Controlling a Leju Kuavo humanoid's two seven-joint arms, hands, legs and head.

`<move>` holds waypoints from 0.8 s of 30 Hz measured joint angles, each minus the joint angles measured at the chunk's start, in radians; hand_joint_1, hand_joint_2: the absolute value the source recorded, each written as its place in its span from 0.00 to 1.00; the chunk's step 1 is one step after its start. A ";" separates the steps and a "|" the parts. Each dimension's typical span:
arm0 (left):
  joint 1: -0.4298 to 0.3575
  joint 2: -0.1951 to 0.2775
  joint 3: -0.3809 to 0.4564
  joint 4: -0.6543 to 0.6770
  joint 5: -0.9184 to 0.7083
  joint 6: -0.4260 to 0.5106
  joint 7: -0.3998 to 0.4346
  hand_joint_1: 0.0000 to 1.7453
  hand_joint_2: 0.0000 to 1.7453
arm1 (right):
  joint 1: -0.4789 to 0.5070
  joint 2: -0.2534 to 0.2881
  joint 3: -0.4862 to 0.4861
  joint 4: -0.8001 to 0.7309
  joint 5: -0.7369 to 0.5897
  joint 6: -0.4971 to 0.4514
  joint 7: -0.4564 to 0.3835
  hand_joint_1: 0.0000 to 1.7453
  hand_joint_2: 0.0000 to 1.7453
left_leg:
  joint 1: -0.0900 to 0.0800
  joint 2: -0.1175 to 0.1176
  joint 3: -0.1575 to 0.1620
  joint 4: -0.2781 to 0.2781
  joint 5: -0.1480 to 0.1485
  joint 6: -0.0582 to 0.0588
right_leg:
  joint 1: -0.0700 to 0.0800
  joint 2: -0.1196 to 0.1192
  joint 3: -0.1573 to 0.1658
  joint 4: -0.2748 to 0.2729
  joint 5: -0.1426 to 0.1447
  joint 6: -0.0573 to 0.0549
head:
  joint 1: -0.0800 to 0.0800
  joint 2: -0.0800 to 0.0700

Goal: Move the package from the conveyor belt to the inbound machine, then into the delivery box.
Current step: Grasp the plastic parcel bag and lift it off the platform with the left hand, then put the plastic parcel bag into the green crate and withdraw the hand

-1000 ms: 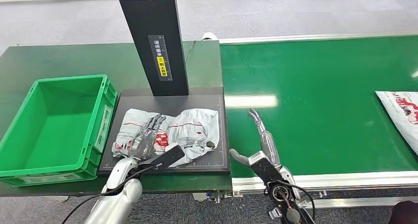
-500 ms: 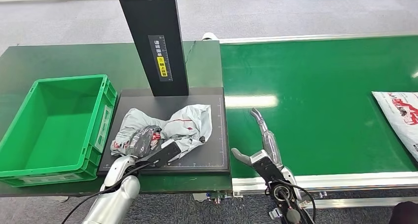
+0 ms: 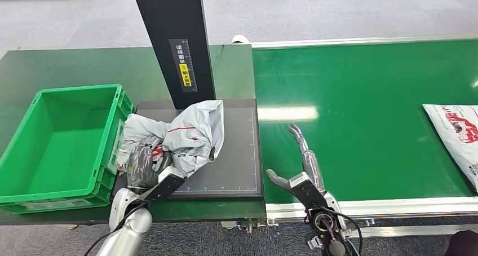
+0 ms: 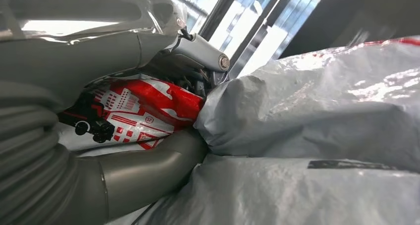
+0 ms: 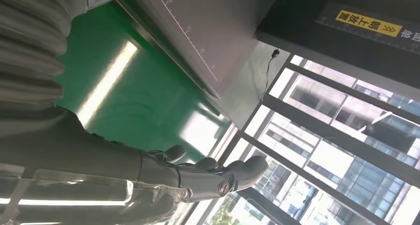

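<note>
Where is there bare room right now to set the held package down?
The green delivery box is bare inside. The scanner platform is bare between the package in the left hand and the conveyor belt, itself bare from the right hand to a second package. The platform's box side is crowded.

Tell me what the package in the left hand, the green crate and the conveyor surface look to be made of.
Package: thin grey plastic film, glossy; it crumples and shines where the left hand grips it.
Green crate: apparently rigid moulded plastic, with a ribbed rim and a smooth sheen.
Conveyor belt: smooth green sheet, probably rubber or PVC, mirroring the ceiling lights.
</note>
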State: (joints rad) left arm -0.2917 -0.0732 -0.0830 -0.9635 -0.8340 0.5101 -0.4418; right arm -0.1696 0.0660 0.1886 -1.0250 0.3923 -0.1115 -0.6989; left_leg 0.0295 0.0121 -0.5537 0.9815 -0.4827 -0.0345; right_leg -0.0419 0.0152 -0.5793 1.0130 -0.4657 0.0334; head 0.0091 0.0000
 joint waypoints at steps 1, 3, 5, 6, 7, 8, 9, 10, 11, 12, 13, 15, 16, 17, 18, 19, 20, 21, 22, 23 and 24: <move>0.008 0.000 -0.001 -0.021 0.015 0.017 -0.019 1.00 1.00 | 0.000 0.000 0.000 0.000 -0.001 -0.001 0.000 0.00 1.00 | 0.000 0.000 -0.001 0.000 0.000 0.000 | 0.000 0.000 0.000 0.000 0.000 0.000 | 0.000 0.000; 0.025 0.000 -0.005 -0.069 0.054 0.071 -0.070 1.00 1.00 | 0.000 0.001 -0.001 0.000 -0.008 -0.006 0.000 0.00 1.00 | 0.000 0.000 -0.001 0.000 0.000 0.000 | 0.000 0.000 -0.001 0.000 0.000 0.000 | 0.000 0.000; 0.040 0.000 -0.010 -0.119 0.081 0.130 -0.110 1.00 1.00 | 0.000 0.001 -0.001 0.000 -0.017 -0.012 0.000 0.00 1.00 | 0.000 0.000 -0.002 0.000 0.000 0.000 | 0.000 0.000 -0.002 0.000 0.000 0.000 | 0.000 0.000; 0.045 0.001 -0.012 -0.141 0.086 0.150 -0.120 1.00 1.00 | 0.000 0.001 0.000 0.000 -0.020 -0.015 0.000 0.00 1.00 | 0.000 0.000 -0.002 0.000 0.000 0.000 | 0.000 0.000 -0.002 0.000 0.000 0.000 | 0.000 0.000; 0.050 0.001 -0.014 -0.160 0.089 0.161 -0.125 1.00 1.00 | 0.000 0.001 0.000 0.000 -0.022 -0.017 0.000 0.00 1.00 | 0.000 0.000 -0.002 0.000 0.000 0.000 | 0.000 0.000 -0.002 0.000 0.000 0.000 | 0.000 0.000; 0.054 0.002 -0.016 -0.176 0.090 0.167 -0.127 1.00 1.00 | 0.000 0.001 0.000 0.000 -0.023 -0.019 0.000 0.00 1.00 | 0.000 0.000 -0.002 0.000 0.000 0.000 | 0.000 0.000 -0.002 0.000 0.000 0.000 | 0.000 0.000; 0.058 0.002 -0.018 -0.190 0.090 0.169 -0.129 1.00 1.00 | 0.000 0.001 0.000 0.000 -0.023 -0.020 0.000 0.00 1.00 | 0.000 0.000 -0.002 0.000 0.000 0.000 | 0.000 0.000 -0.002 0.000 0.000 0.000 | 0.000 0.000; 0.061 0.002 -0.019 -0.201 0.090 0.170 -0.130 1.00 1.00 | 0.001 0.001 0.000 0.000 -0.023 -0.020 0.000 0.00 1.00 | 0.000 0.000 -0.002 0.000 0.000 0.000 | 0.000 0.000 -0.002 0.000 0.000 0.000 | 0.000 0.000; 0.065 0.002 -0.020 -0.210 0.090 0.170 -0.131 1.00 1.00 | 0.001 0.001 0.000 0.000 -0.023 -0.021 0.000 0.00 1.00 | 0.000 0.000 -0.002 0.000 0.000 0.000 | 0.000 0.000 -0.001 0.000 0.000 0.000 | 0.000 0.000; 0.068 0.002 -0.020 -0.219 0.084 0.171 -0.132 1.00 1.00 | 0.001 0.001 0.000 0.000 -0.024 -0.021 0.000 0.00 1.00 | 0.000 0.000 -0.002 0.000 0.000 0.000 | 0.000 0.000 -0.001 0.000 0.000 0.000 | 0.000 0.000; 0.071 0.001 -0.017 -0.228 0.069 0.173 -0.136 1.00 1.00 | 0.001 0.001 0.000 0.000 -0.025 -0.022 0.000 0.00 1.00 | 0.000 0.000 -0.002 0.000 0.000 0.000 | 0.000 0.000 -0.001 0.000 0.000 0.000 | 0.000 0.000; 0.077 -0.008 0.004 -0.247 0.018 0.178 -0.159 1.00 1.00 | 0.002 0.001 0.001 0.000 -0.032 -0.027 0.000 0.00 1.00 | 0.000 0.000 -0.002 0.000 0.000 0.000 | 0.000 0.000 -0.001 0.000 0.000 0.000 | 0.000 0.000; 0.079 -0.016 0.023 -0.255 -0.007 0.181 -0.173 1.00 1.00 | 0.004 0.001 0.001 0.000 -0.036 -0.031 0.000 0.00 1.00 | 0.000 0.000 -0.002 0.000 0.000 0.000 | 0.000 0.000 -0.002 0.000 0.000 0.000 | 0.000 0.000; 0.079 -0.025 0.046 -0.262 -0.024 0.183 -0.183 1.00 1.00 | 0.007 0.001 0.001 0.000 -0.039 -0.035 0.000 0.00 1.00 | 0.000 0.000 -0.002 0.000 0.000 0.000 | 0.000 0.000 -0.002 0.000 0.000 0.000 | 0.000 0.000; 0.077 -0.030 0.072 -0.264 -0.030 0.184 -0.182 1.00 1.00 | 0.011 0.001 0.001 -0.001 -0.040 -0.039 0.000 0.00 1.00 | 0.000 0.000 -0.002 0.000 0.000 0.000 | 0.000 0.000 -0.002 0.000 0.000 0.000 | 0.000 0.000; 0.070 -0.033 0.097 -0.262 -0.026 0.184 -0.172 1.00 1.00 | 0.016 0.001 0.001 -0.003 -0.041 -0.041 0.000 0.00 1.00 | 0.000 0.000 -0.002 0.000 0.000 0.000 | 0.000 0.000 -0.002 0.000 0.000 0.000 | 0.000 0.000; 0.059 -0.032 0.123 -0.252 -0.013 0.185 -0.153 1.00 1.00 | 0.021 0.001 0.001 -0.005 -0.042 -0.043 0.000 0.00 1.00 | 0.000 0.000 -0.002 0.000 0.000 0.000 | 0.000 0.000 -0.002 0.000 0.000 0.000 | 0.000 0.000; 0.043 -0.027 0.149 -0.237 0.003 0.185 -0.128 1.00 1.00 | 0.026 0.000 0.001 -0.009 -0.042 -0.043 0.000 0.00 1.00 | 0.000 0.000 -0.002 0.000 0.000 0.000 | 0.000 0.000 -0.002 0.000 0.000 0.000 | 0.000 0.000; 0.022 -0.019 0.174 -0.215 0.016 0.185 -0.102 1.00 1.00 | 0.031 0.000 0.001 -0.013 -0.042 -0.043 0.000 0.00 1.00 | 0.001 0.000 -0.002 0.000 0.000 0.000 | 0.001 0.000 -0.002 0.000 0.000 0.000 | 0.000 0.000; 0.000 -0.009 0.201 -0.187 0.022 0.186 -0.072 1.00 1.00 | 0.035 0.000 0.001 -0.016 -0.042 -0.043 0.000 0.00 1.00 | 0.001 0.000 -0.002 0.000 0.000 0.000 | 0.001 0.000 -0.002 0.000 0.000 0.000 | 0.000 0.000; -0.021 0.003 0.229 -0.157 0.020 0.186 -0.043 1.00 1.00 | 0.039 0.000 0.000 -0.019 -0.041 -0.041 0.000 0.00 1.00 | 0.001 0.000 -0.002 0.000 0.000 -0.001 | 0.001 0.000 -0.002 0.000 0.000 0.000 | 0.000 0.000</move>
State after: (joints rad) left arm -0.3129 -0.0706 0.1462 -1.1203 -0.8136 0.6965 -0.4852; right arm -0.1310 0.0656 0.1887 -1.0441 0.3510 -0.1529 -0.6989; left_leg 0.0306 0.0123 -0.5555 0.9813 -0.4823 -0.0352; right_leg -0.0407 0.0152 -0.5816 1.0131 -0.4657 0.0332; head 0.0089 0.0000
